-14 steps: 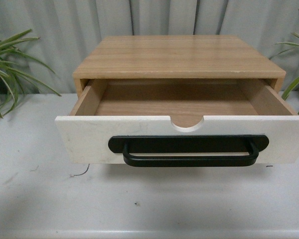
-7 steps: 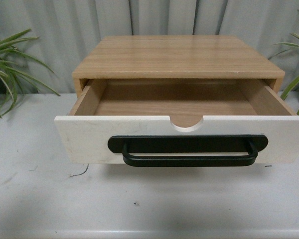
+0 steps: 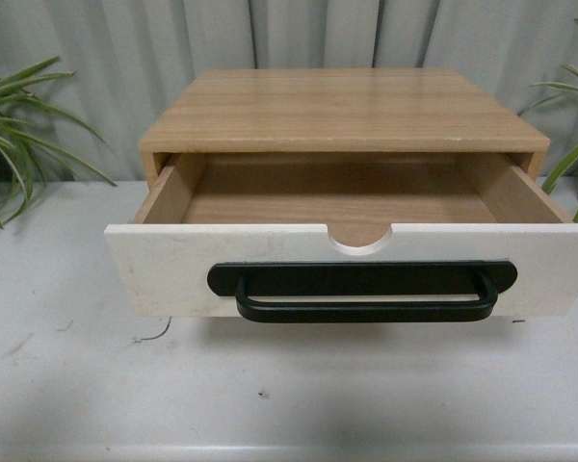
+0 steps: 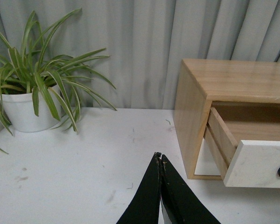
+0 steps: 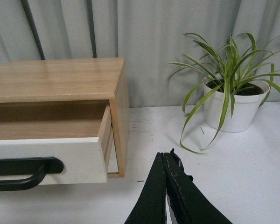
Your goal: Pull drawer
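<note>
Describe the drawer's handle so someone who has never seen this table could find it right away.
On the white table stands a light wood cabinet with its one drawer pulled open toward the camera. Across the drawer's white front, below a semicircular notch, runs the handle: a long bar, the only black part of the cabinet.

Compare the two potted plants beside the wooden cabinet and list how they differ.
The left plant, beside the cabinet's left side in the left wrist view, spreads wide, its leaves drooping over the pot. The right plant, seen in the right wrist view, holds more leaves upright, with one long leaf arching down to the table. Both are green, strap-leaved plants in plain white pots.
</note>
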Tool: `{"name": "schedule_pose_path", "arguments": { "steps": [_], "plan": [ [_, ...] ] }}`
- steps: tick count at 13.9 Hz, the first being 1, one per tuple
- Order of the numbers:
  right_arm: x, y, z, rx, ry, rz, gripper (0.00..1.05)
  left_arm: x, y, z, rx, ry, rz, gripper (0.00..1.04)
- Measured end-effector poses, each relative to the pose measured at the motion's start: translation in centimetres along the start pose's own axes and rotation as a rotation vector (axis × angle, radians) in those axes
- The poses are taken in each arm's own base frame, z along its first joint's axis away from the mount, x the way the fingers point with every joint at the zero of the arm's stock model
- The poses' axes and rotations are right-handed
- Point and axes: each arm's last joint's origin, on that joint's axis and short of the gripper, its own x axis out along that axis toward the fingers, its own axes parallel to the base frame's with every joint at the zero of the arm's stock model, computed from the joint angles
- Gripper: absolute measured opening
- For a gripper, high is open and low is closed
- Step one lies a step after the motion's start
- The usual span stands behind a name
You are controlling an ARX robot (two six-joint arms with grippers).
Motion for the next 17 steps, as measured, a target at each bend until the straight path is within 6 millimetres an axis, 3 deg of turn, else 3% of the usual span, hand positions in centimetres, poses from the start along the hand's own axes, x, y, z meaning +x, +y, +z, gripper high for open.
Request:
{"name": "schedule_pose_path", "arguments": {
  "steps": [2, 4, 5, 11, 12, 15, 17],
  "plan": [
    [-0.2, 0.0, 0.0, 0.000, -0.001, 0.000, 0.02, -1.0, 0.0, -0.2, 0.000, -0.005, 0.000, 0.02],
    [-1.1, 0.0, -0.6, 0.000, 0.049, 0.002, 0.02, -1.0, 0.0, -0.3, 0.002, 0.014, 0.001, 0.02],
    [-1.4, 0.0, -0.1, 0.000, -0.013, 0.000, 0.02, -1.0, 0.0, -0.3, 0.002, 0.006, 0.000, 0.02],
    [-1.4, 0.0, -0.3, 0.000, 0.008, 0.000, 0.02, -1.0, 0.0, -0.3, 0.001, 0.008, -0.001, 0.03],
    [-1.4, 0.0, -0.3, 0.000, 0.007, 0.000, 0.06, -1.0, 0.0, -0.3, 0.002, 0.008, 0.000, 0.14],
    [-1.4, 0.0, -0.3, 0.000, 0.008, 0.000, 0.52, -1.0, 0.0, -0.3, 0.002, 0.008, -0.001, 0.59],
    [-1.4, 0.0, -0.3, 0.000, 0.008, 0.000, 0.76, -1.0, 0.0, -0.3, 0.002, 0.008, 0.000, 0.81]
  ]
}}
